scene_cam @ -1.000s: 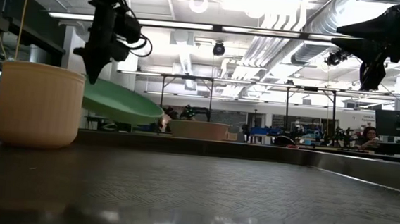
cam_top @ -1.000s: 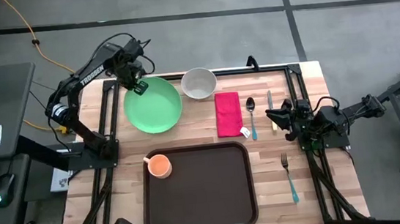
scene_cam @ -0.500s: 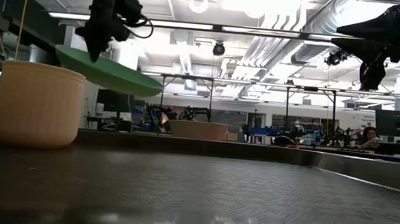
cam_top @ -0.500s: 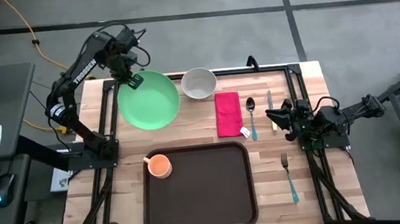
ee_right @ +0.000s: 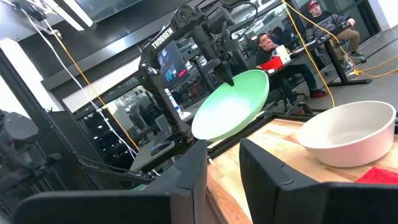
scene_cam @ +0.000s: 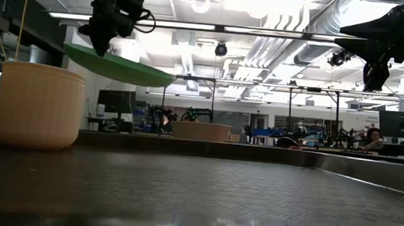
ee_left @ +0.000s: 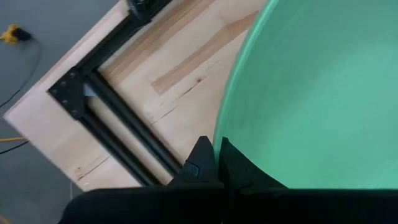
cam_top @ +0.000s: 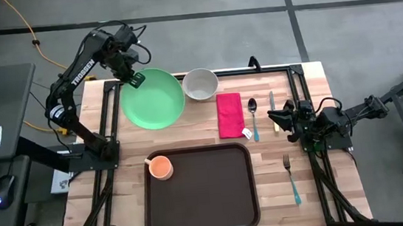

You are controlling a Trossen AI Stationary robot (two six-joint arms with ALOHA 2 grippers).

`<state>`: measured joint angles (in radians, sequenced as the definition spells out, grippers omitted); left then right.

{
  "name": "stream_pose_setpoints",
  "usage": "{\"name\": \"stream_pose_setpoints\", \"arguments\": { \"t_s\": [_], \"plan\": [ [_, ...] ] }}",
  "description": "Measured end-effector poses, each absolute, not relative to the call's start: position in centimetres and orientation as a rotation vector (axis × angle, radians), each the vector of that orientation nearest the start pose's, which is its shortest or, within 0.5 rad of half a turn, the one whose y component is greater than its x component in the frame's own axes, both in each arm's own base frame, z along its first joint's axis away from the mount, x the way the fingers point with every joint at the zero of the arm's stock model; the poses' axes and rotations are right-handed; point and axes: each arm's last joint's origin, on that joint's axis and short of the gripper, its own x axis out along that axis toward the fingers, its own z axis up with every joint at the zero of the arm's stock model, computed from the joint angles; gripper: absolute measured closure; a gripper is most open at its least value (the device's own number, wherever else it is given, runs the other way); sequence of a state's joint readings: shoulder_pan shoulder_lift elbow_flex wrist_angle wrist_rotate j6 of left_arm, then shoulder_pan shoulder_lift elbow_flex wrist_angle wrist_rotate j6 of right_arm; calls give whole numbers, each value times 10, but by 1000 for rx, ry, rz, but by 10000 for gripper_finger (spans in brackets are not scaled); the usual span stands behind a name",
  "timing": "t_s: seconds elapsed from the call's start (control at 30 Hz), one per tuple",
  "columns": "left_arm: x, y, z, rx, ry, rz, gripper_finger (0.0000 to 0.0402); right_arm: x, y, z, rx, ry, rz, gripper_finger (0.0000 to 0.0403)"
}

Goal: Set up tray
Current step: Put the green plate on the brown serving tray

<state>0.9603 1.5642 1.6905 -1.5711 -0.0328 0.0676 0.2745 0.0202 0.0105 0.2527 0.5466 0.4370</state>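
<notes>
Green plate (cam_top: 153, 98) hangs tilted above the worktop's (cam_top: 196, 132) far left part, its rim pinched in the closed left pincer (cam_top: 134, 79). Beside it sit a white bowl (cam_top: 200, 84), a red napkin (cam_top: 230, 115) and a spoon (cam_top: 253, 115). The right pincer (cam_top: 274, 117) hovers near the spoon, fingers partly apart, holding nothing. The brown tray (cam_top: 201, 191) lies at the near edge, an orange cup (cam_top: 161, 166) in its corner.

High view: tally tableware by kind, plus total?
Tray: 1
Plate, held off the table by left pincer: 1
Bowl: 1
Cup: 1
Napkin: 1
Spoon: 1
Knife: 1
Fork: 1
Total: 8
</notes>
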Motion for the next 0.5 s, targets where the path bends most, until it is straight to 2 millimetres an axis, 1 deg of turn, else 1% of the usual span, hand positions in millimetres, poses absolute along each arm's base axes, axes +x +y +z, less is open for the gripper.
{"name": "stream_pose_setpoints", "arguments": {
  "t_s": [0.5],
  "plan": [
    [187, 187, 363, -547, 1359, 590, 388, 92, 10, 189, 512, -280, -235, 329]
  ]
}}
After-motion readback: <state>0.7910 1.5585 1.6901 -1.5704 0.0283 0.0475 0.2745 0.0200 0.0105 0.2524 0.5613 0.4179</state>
